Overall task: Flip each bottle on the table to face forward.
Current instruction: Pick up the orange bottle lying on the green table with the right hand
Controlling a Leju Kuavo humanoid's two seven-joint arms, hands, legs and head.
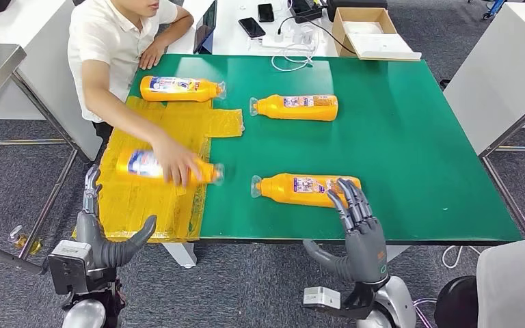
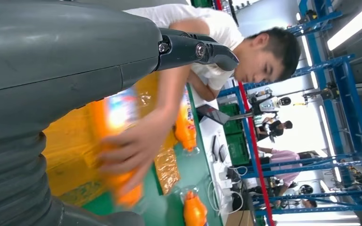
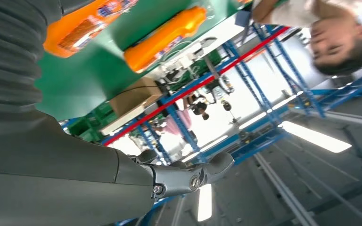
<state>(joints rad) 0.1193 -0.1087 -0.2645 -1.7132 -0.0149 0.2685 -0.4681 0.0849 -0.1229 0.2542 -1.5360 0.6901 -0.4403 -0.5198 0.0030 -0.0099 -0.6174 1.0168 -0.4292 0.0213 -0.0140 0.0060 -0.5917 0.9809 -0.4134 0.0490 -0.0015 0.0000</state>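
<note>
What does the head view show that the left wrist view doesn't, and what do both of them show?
Head view alone: the right hand raised at the table's near edge, by the near right bottle; a cardboard box and phones on the white table beyond. Left wrist view alone: blue racking and people in the background. Both: the person's hand on the near left bottle, lying on the yellow sheet.

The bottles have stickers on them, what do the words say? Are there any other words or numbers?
No text can be read.
The four orange bottles carry blue and white labels, too small and blurred to read.
Cardboard box: no readable print.
Phones: dark screens.
</note>
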